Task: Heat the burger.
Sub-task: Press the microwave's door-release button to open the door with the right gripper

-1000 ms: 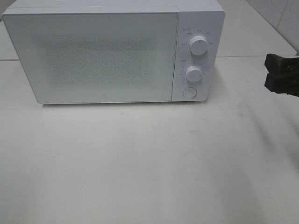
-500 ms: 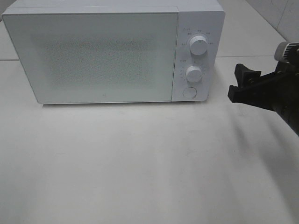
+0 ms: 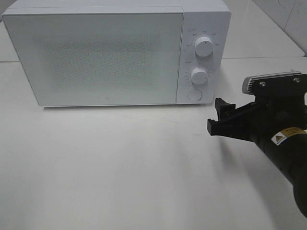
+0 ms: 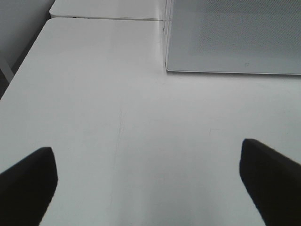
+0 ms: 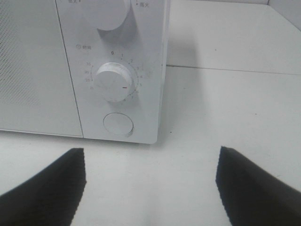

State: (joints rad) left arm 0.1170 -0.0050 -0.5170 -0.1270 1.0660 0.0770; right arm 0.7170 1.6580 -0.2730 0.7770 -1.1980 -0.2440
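White microwave (image 3: 96, 57) shut, burger unseen, heating apparently unstarted; right gripper (image 3: 216, 116) gapes empty near the button (image 3: 194, 95), left gripper (image 4: 148, 155) likewise wide.

A white matte tabletop (image 3: 120, 167) fills the lower half of the frame and runs out past both side edges. At the upper right a straight seam (image 3: 261, 58) divides it from a second white slab (image 3: 259, 33) behind. A white box-shaped microwave oven (image 3: 96, 57) stands flat on the tabletop across the upper left and centre, door shut, its base touching the surface. In the left wrist view a thin pale line (image 4: 117, 136) marks the surface, possibly a scratch.
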